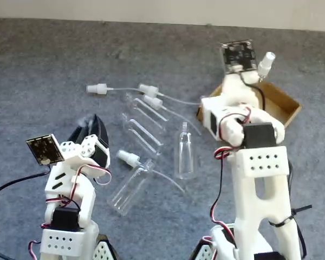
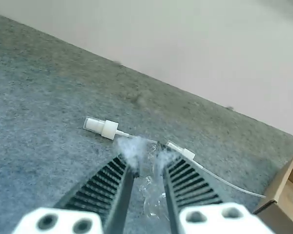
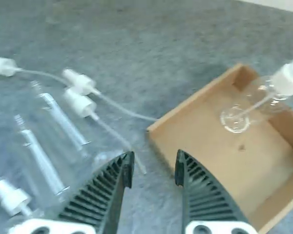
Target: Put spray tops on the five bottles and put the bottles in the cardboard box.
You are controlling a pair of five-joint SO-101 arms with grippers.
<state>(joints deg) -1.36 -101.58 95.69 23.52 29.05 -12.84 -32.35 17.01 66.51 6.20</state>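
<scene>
A grey short-pile carpet (image 1: 43,65) is spread as the work surface, and a plain pale wall (image 1: 151,8) is seen behind it. A shallow brown cardboard box (image 1: 284,103) is set on the carpet. One clear plastic bottle with a white spray top (image 3: 266,92) is leaned tilted inside the box. Four clear uncapped bottles (image 1: 184,154) and four white spray tops with thin tubes (image 1: 97,88) are laid beside the box, toward the left arm. The right gripper (image 3: 154,161) is held just beside the box's rim, jaws parted and empty. The left gripper (image 2: 146,158) is held well apart from the box, jaws slightly parted, nothing clamped
</scene>
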